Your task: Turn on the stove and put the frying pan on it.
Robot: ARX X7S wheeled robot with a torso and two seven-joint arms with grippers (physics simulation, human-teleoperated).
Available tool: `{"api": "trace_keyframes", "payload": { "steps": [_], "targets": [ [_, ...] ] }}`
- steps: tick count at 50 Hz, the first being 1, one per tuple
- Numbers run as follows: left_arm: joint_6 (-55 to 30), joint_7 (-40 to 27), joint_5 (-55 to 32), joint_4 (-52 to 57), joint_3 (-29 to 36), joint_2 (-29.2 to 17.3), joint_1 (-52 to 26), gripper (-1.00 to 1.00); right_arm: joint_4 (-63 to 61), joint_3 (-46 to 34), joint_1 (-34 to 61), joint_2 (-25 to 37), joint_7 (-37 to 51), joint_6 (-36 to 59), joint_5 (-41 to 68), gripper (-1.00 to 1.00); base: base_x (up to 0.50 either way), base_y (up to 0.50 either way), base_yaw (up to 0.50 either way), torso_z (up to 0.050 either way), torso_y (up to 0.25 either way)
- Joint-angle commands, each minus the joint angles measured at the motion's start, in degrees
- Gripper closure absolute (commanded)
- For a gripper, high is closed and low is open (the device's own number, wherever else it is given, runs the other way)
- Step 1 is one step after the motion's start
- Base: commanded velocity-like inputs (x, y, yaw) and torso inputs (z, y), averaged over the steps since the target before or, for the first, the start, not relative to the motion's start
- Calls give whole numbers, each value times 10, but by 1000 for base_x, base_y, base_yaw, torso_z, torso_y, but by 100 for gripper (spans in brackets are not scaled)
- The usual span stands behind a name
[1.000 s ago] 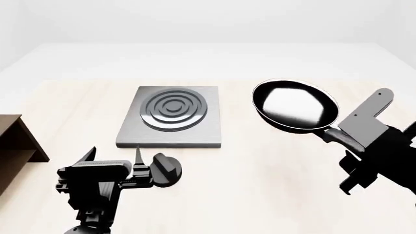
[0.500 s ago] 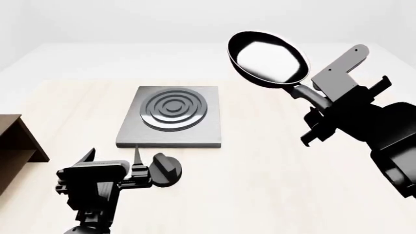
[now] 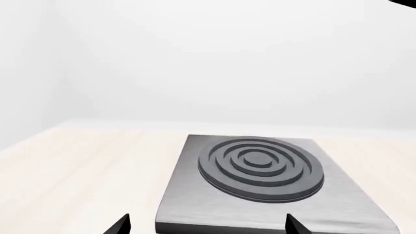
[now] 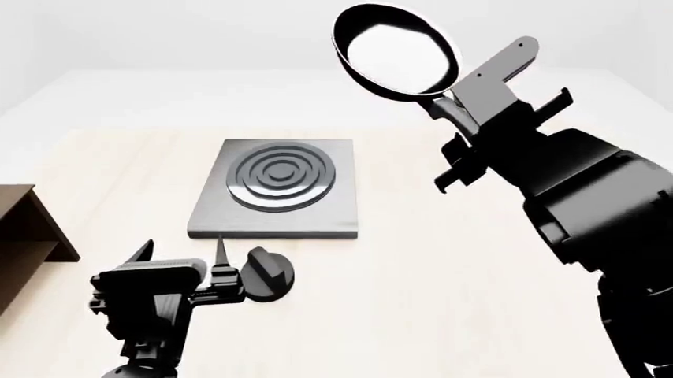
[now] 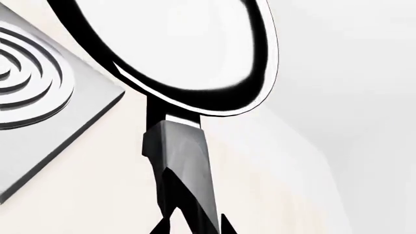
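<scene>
Your right gripper [image 4: 455, 106] has its jaws clamped on the handle of the frying pan [image 4: 395, 50], holding it high in the air, beyond and right of the stove [image 4: 276, 199], which lies on the table [image 4: 442, 260]. Your left gripper [image 4: 216, 268] hovers with jaws apart just beside the round black knob [image 4: 269, 275], near the brown shelf [image 4: 27, 236].

Head view looks down over everything; the left wrist view sits low, the right one high, apparently sharing the stove [image 4: 277, 189].
</scene>
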Motion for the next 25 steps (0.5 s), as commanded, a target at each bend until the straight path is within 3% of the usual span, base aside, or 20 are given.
{"api": "trace_keyframes", "payload": {
  "steps": [1, 25],
  "targets": [
    [9, 3, -2, 0, 1, -3, 2, -100, 51, -5, 29, -51, 32, -42, -56, 100, 0, 0, 0, 0, 0],
    [34, 6, -11, -6, -5, -5, 4, -100, 224, -34, 77, -168, 46, -145, -77, 100, 0, 0, 0, 1, 2]
  ]
}}
